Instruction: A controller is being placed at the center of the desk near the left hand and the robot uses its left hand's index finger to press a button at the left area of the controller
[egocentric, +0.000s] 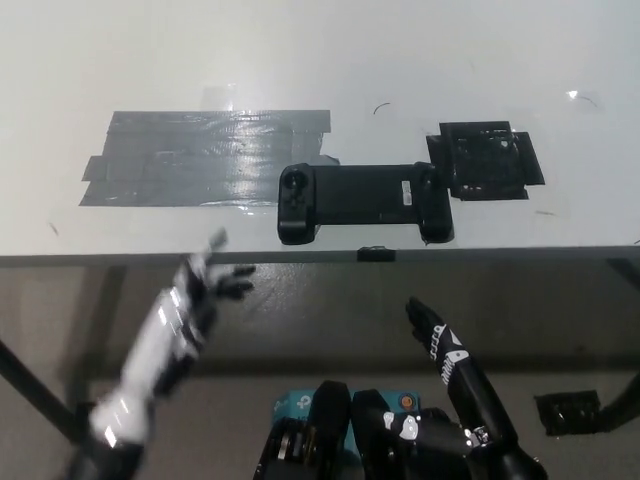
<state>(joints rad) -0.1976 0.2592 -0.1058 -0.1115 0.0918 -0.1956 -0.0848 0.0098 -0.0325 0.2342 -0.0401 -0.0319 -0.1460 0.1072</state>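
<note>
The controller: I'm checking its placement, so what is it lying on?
The controller lies on the white desk, its left end beside grey tape. Whatever is beneath it is covered.

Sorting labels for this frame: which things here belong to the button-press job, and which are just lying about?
Job: controller, left hand, desk.
Lying about: grey tape patch, black tape patch, right hand resting below the desk edge.
</note>
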